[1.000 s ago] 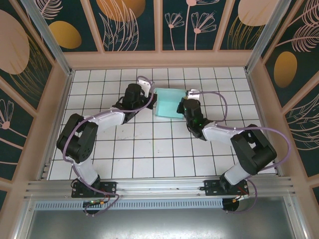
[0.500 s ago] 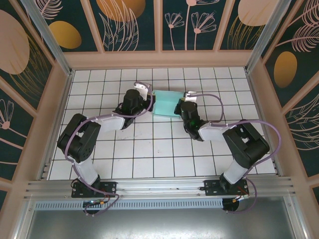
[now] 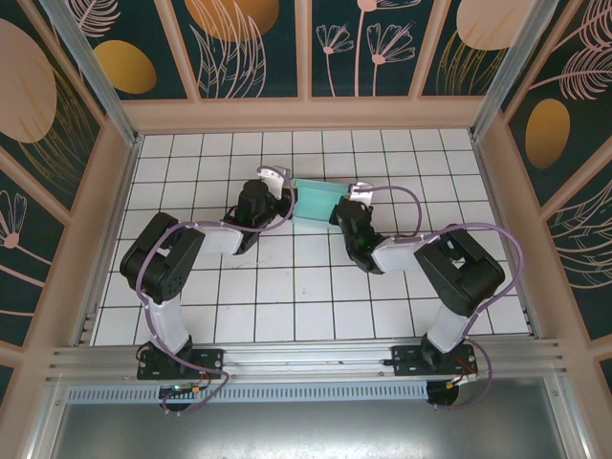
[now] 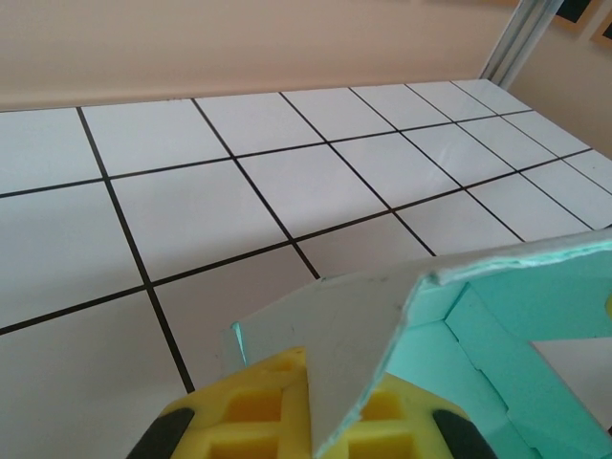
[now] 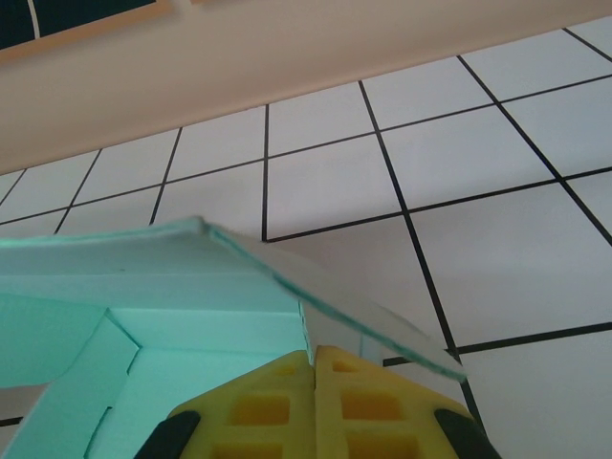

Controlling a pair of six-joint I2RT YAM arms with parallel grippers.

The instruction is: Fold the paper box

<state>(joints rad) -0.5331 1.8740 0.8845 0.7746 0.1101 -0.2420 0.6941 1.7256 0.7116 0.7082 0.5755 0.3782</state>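
Both grippers were clenched on the paper box [image 3: 316, 201]. The left gripper [image 3: 284, 194] pinched its left edge and the right gripper [image 3: 341, 205] its right edge, with the card spanning the gap between them.

The white tiled table [image 3: 287, 296], ruled with black grid lines, filled the enclosure floor inside peach walls [image 3: 306, 113]. The left arm [image 3: 158, 273] and right arm [image 3: 464, 277] were both bent at the elbow and reached inward toward the far middle of the table. The pale aqua box sat there between the two wrists, a little short of the back wall. Whether it touched the tiles could not be told.

From the left wrist, a pale outer flap ran down between the closed yellow pads [image 4: 251, 413], and creased aqua inner panels opened to the right. From the right wrist, the yellow pads [image 5: 258, 409] met at a seam on the edge of a raised panel, with aqua folds to the left.
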